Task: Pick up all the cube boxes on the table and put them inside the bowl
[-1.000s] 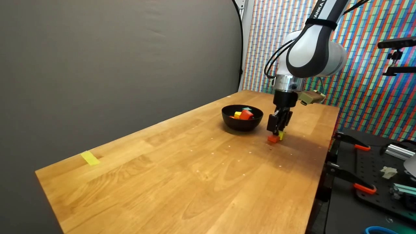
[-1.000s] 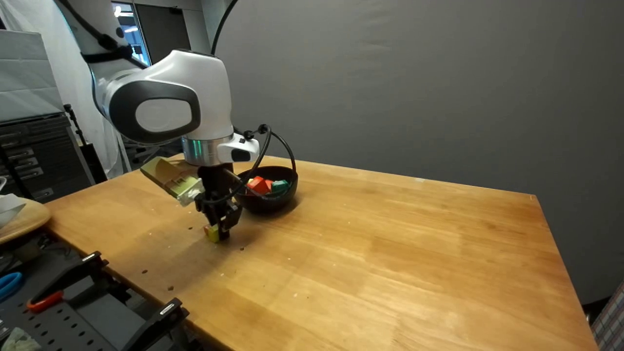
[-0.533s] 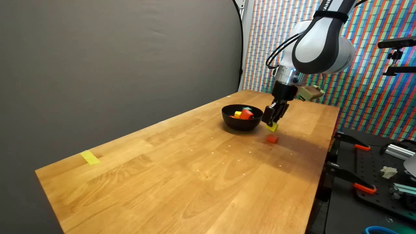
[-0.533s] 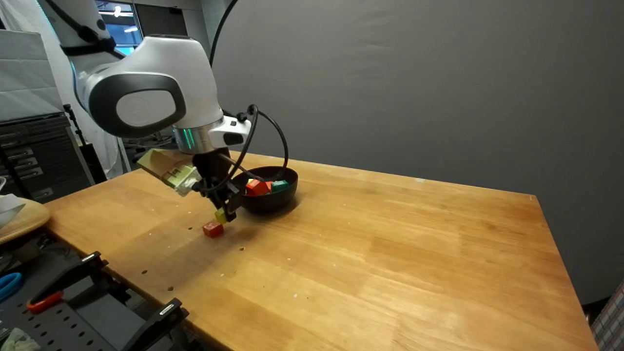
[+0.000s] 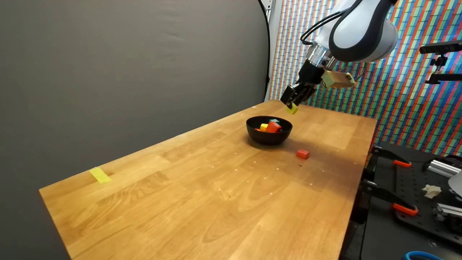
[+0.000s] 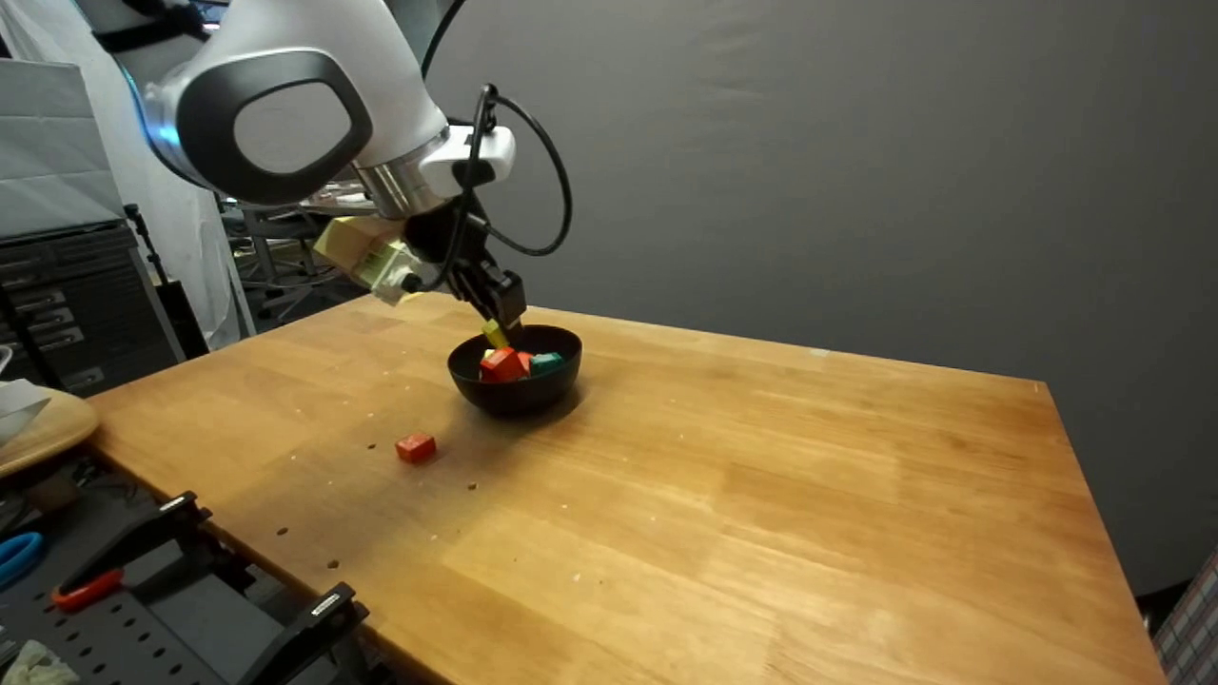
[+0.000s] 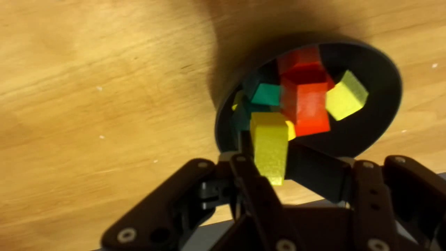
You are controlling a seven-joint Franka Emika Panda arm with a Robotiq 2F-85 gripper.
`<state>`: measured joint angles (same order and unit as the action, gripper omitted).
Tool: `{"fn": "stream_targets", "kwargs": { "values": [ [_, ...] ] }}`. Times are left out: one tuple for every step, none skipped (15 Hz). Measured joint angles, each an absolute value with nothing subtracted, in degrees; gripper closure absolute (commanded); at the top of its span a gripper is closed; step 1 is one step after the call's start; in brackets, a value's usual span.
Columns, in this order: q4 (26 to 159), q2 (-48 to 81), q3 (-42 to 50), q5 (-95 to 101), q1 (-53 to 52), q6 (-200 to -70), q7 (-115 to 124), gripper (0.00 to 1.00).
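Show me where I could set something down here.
The table between the flat yellow strip and the red block is nearly bare. So, in an exterior view, is the stretch from the bowl to the far right-hand corner. It is crowded at the bowl: several blocks lie inside, and the jaws hold a yellow block close by.

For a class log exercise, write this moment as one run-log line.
gripper: holding yellow cube aloft near bowl | in bowl: red, yellow, green blocks | on table: red cube | pending: both cubes
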<state>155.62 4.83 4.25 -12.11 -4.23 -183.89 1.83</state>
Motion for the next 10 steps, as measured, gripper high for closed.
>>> {"fn": "stream_targets", "kwargs": {
  "values": [
    [154.19,6.21,8.07,-10.45,-6.19,-183.47,2.35,0.88],
    [152.10,8.13,11.38,-9.13,-8.34,-182.25,2.89,0.88],
    [149.35,10.27,13.99,-7.99,-10.70,-179.96,3.66,0.88],
    [146.16,12.38,15.94,-6.95,-13.31,-177.12,5.10,0.88],
    [142.92,14.20,17.24,-5.91,-16.02,-174.38,6.94,0.88],
    [139.95,15.61,18.22,-4.70,-18.72,-171.96,9.16,0.87],
    [137.24,16.68,19.20,-3.25,-21.46,-169.86,11.52,0.85],
    [134.83,17.46,20.02,-1.94,-23.98,-167.89,13.66,0.48],
    [132.70,17.97,20.08,0.48,-25.32,-165.76,16.35,0.47],
    [130.79,18.33,19.82,3.53,-25.88,-163.56,19.76,0.40]
  ]
}}
